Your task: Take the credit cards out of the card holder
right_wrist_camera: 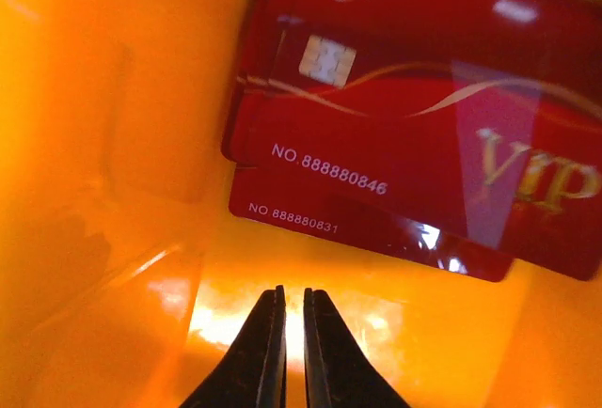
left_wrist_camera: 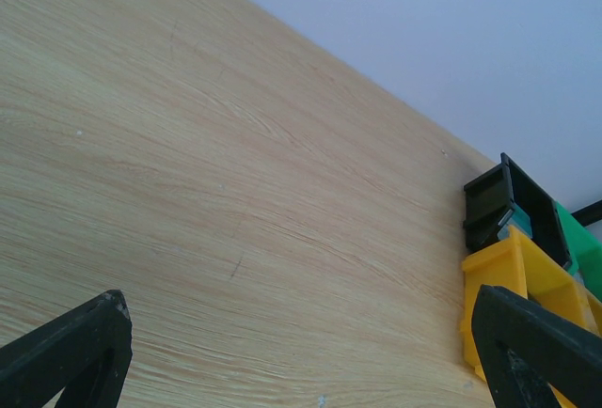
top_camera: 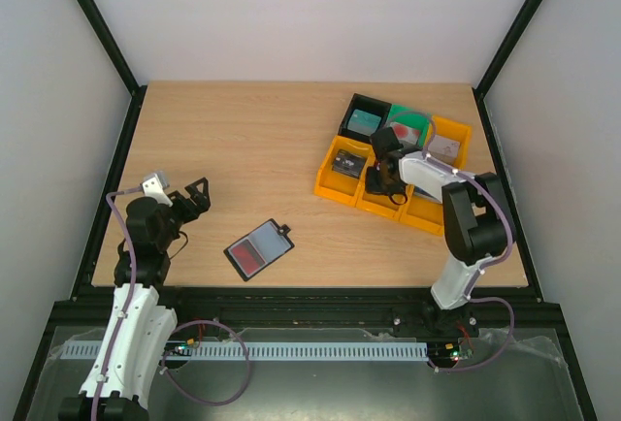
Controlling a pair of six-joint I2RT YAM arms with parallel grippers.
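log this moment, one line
left gripper open; right gripper shut, empty, in yellow bin; two red cards in bin; card holder open

The left hand [left_wrist_camera: 310, 361] has its fingers [left_wrist_camera: 75, 352] spread wide over the wooden counter [left_wrist_camera: 235, 192]. At the right stand a black bin [left_wrist_camera: 489, 203], a yellow bin [left_wrist_camera: 513, 281] and a green bin [left_wrist_camera: 580, 250].

Six bins [top_camera: 333, 191] are standing together (four yellow, one black, one green), two credit cards [right_wrist_camera: 414, 135] are overlapping, one card holder [top_camera: 259, 249] is lying open.
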